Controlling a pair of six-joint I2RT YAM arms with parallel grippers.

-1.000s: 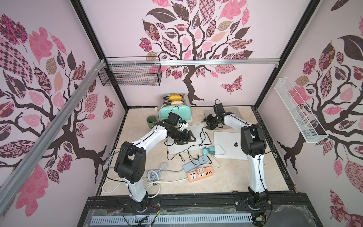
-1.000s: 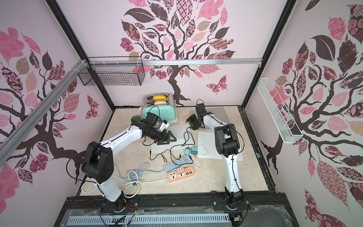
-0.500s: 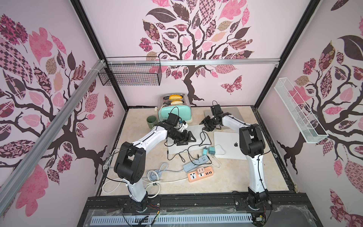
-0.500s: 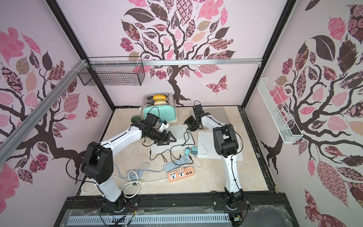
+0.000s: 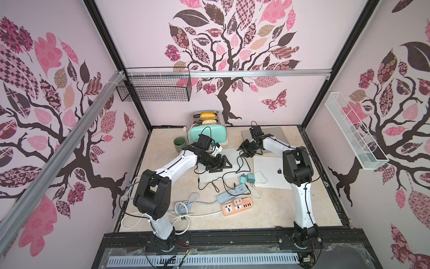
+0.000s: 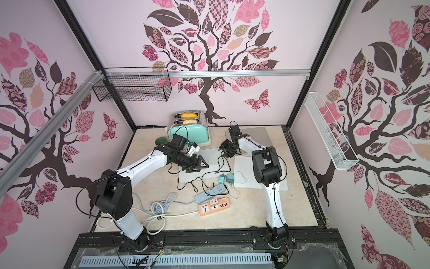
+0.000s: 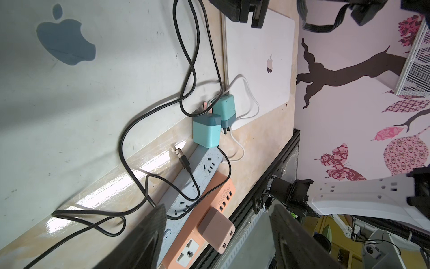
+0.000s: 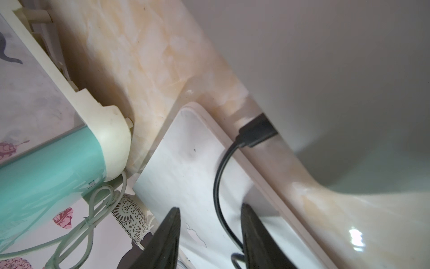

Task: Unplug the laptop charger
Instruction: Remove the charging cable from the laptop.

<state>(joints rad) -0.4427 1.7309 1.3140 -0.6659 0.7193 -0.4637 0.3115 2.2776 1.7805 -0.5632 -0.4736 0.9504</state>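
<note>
The charger's black plug sits in the side edge of the grey laptop at the back right. Its black cable curves back between my right gripper's fingers, closer to one of them. My right gripper is open around the cable and hovers by the laptop's left edge in both top views. The cable trails forward to two teal charger bricks. My left gripper is open and holds nothing, well above the silver laptop.
A white laptop lies at the right. A blue-grey power strip and an orange one with a pink adapter lie in front. A teal toaster and a green mug stand behind. Loose black cables cross the silver laptop.
My right gripper has shifted slightly left and toward the front, away from the back wall, and its jaws have narrowed around the cable. The left arm has not moved.
</note>
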